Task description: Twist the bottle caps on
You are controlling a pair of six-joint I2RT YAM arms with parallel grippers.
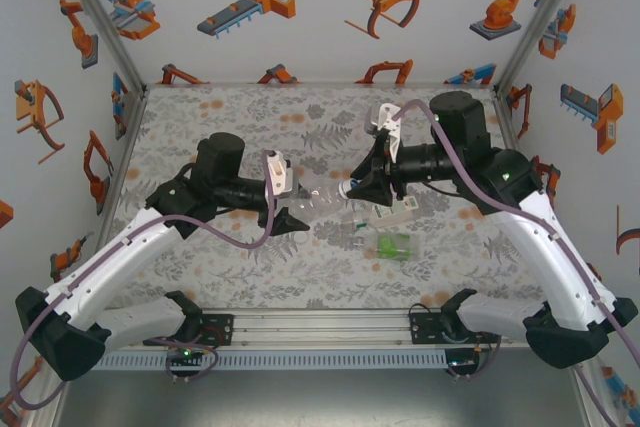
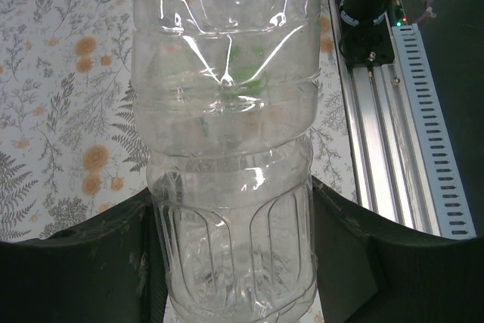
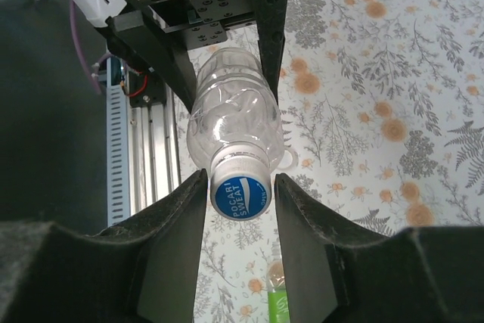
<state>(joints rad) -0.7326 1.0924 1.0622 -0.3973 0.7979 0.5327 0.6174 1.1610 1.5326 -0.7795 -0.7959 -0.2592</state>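
Firmly, the left claw (image 2: 231,217) is clenched on the ribbed lower body of a clear bottle (image 2: 227,73), with one dark finger pressed to each side. The bottle is transparent and glints with white reflections. On its neck sits a blue cap (image 3: 240,191) with white lettering, lying between the fingers of the right claw (image 3: 242,202). They do not pinch it yet.

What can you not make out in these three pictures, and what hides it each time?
- Left wrist: neck of the clear bottle, cut off by the top edge.
- Right wrist: most of the green bottle, cut off by the bottom edge.
- Top external: print on the labelled bottle, too small.
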